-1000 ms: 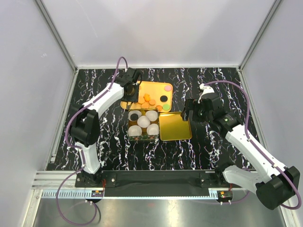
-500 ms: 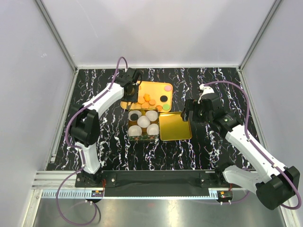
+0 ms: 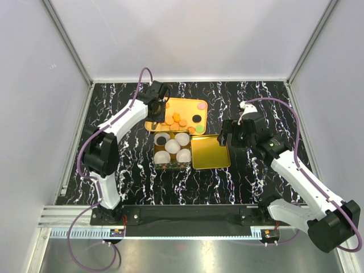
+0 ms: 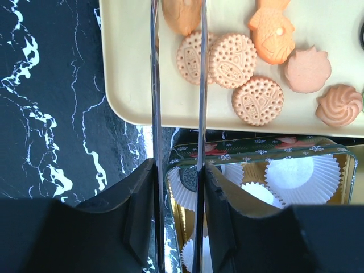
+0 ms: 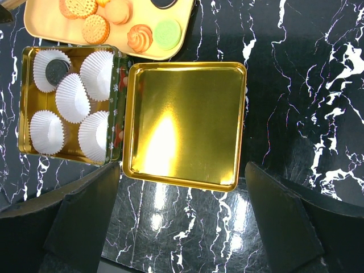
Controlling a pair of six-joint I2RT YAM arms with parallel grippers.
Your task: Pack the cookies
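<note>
The cookies lie on a yellow tray (image 3: 185, 108): several orange ones (image 3: 175, 119), a black one (image 3: 197, 118), a pink one (image 3: 202, 106) and a green one (image 3: 199, 129). One black cookie (image 3: 161, 139) sits in a paper cup in the tin (image 3: 156, 152). My left gripper (image 3: 160, 109) hovers over the tray's left part. Its two thin blades (image 4: 177, 23) stand a little apart, astride a round orange cookie (image 4: 189, 57), and clamp nothing that I can see. My right gripper (image 3: 229, 135) is wide open and empty above the near edge of the gold lid (image 5: 185, 122).
The tin (image 5: 28, 142) holds several white pleated paper cups (image 5: 71, 98), all but one empty. Its gold lid (image 3: 210, 152) lies open-side up to its right. Black marbled table all round; grey walls enclose it on three sides.
My left gripper has closed slightly over the tray. The right arm has not moved.
</note>
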